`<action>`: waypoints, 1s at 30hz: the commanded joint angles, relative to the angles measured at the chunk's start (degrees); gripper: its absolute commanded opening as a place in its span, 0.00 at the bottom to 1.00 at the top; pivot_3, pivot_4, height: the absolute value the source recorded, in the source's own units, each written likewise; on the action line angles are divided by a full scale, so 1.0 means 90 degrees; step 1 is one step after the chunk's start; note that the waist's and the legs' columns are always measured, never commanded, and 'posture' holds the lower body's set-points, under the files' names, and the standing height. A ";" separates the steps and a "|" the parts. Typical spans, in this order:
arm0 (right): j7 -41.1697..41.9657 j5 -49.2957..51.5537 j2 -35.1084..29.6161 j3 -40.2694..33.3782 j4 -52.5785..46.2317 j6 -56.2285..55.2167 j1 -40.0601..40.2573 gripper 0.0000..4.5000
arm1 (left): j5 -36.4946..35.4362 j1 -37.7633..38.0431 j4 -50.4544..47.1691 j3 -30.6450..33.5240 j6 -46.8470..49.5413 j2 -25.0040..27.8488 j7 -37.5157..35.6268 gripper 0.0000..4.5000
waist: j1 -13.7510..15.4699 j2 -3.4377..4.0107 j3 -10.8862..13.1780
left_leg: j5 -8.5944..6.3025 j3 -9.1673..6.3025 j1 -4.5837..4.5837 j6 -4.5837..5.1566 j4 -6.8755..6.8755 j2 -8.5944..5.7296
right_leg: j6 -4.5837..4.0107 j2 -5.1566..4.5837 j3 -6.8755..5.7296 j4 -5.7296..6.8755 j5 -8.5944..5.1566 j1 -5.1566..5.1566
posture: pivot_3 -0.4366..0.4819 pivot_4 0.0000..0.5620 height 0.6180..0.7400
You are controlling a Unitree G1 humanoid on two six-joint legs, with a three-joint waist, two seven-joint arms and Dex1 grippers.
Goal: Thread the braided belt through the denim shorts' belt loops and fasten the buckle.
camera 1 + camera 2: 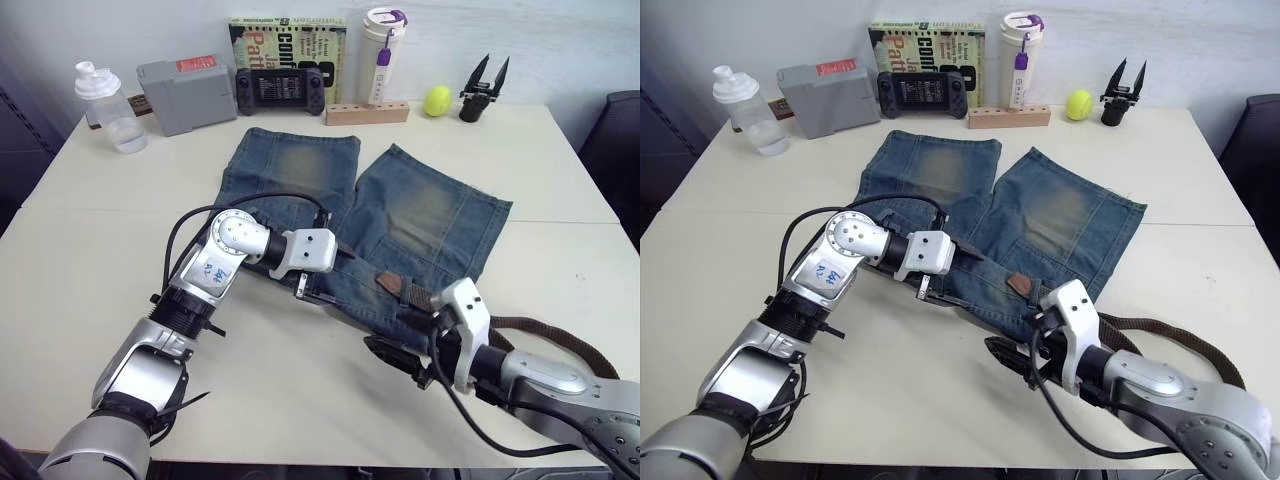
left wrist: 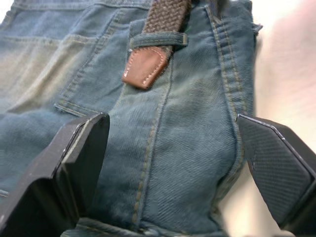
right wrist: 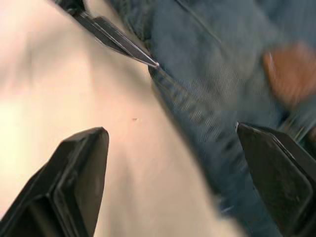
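The shorts point(image 1: 400, 230) lie flat on the table point(image 1: 100, 250), waistband toward the robot. The belt point(image 2: 165, 17) has passed one loop point(image 2: 158, 39), its tan tip point(image 2: 144, 67) resting on the denim. Both the left gripper point(image 2: 170, 148) and the right gripper point(image 3: 173, 163) are spread wide, empty. The belt looks limp and light; the stiffer tip seems the best place to pinch.

The book point(image 1: 288, 45) standing at the table's far edge shows large letters reading "Patt" down its cover, partly hidden. The grey box point(image 1: 187, 93) to its left carries a red label too small to read.
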 commanded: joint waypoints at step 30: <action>0.1630 -0.6081 0.0029 0.2074 0.0740 -0.0909 -0.0018 0.01 | 0.3809 -0.1752 0.4250 -0.1472 -0.6106 -0.1170 0.4399 1.00 | 0.0006 -0.0072 -0.0040 | 0.0000 -0.0026 0.0000 0.0006 0.0009 -0.0009 | 0.0010 -0.0014 -0.0025 -0.0005 0.0003 0.0020 | 0.48 0.27 0.62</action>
